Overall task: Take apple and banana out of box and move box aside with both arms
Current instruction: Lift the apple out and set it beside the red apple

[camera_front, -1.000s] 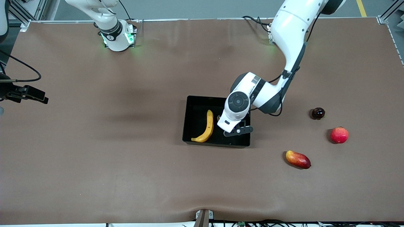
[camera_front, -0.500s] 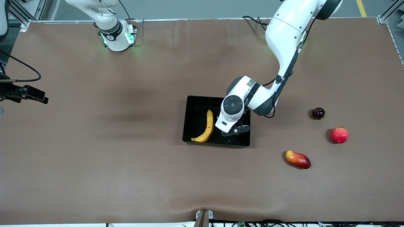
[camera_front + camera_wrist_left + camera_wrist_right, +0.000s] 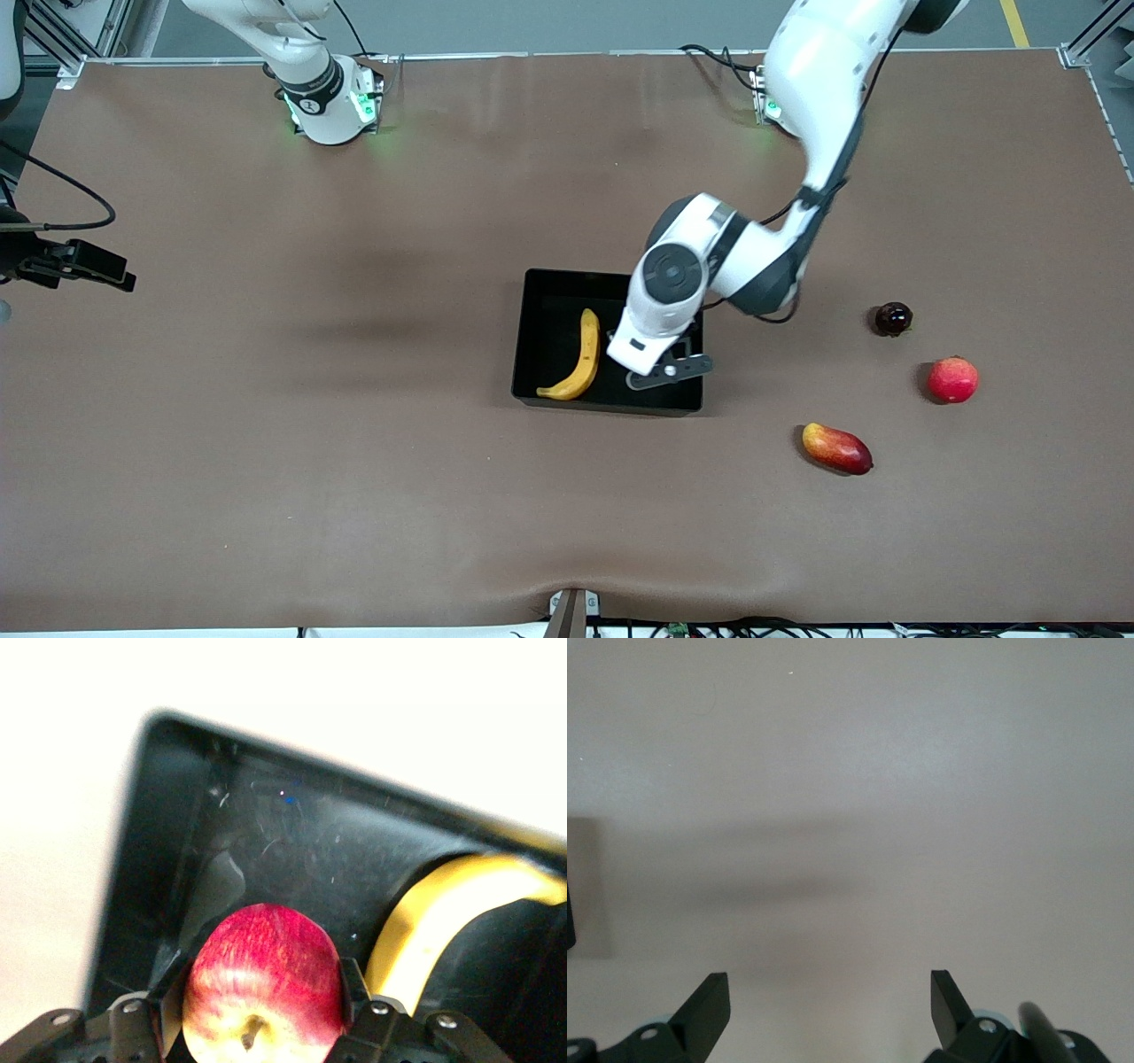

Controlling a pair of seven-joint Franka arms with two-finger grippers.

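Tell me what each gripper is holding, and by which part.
Left gripper clamps the small round red apple by its sides; right gripper holds nothing.

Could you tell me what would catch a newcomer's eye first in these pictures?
Probably the left gripper over the black tray mid-table, shut on a small red apple. Beside it a yellow banana lies in the tray. The right gripper waits open over bare table.

Black glossy box (image 3: 542, 328) on a brown bench (image 3: 266, 443); yellow banana (image 3: 580, 356); red apple (image 3: 263, 983) streaked yellow near its stem; red-yellow mango (image 3: 836, 448); dark red fruit (image 3: 893, 318)
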